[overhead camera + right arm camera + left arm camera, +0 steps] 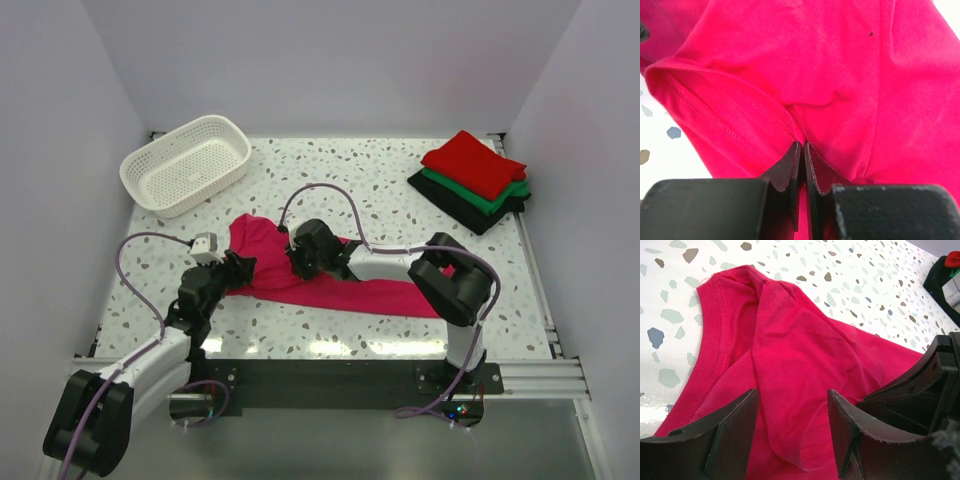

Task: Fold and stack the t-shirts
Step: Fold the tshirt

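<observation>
The magenta-pink t-shirt (330, 285) lies crumpled across the middle of the table, stretching from centre-left to the right arm. My left gripper (238, 268) is open at the shirt's left end; in the left wrist view its fingers (735, 425) stand apart over a fold of the pink cloth (790, 365). My right gripper (300, 255) is shut on a pinch of the pink shirt (830, 75) near a hemmed edge. Folded red (472, 162), green (500, 198) and black (470, 212) t-shirts are stacked at the back right.
A white lattice basket (186, 164) stands at the back left. White walls close in the table on three sides. Purple cables loop from both arms over the table.
</observation>
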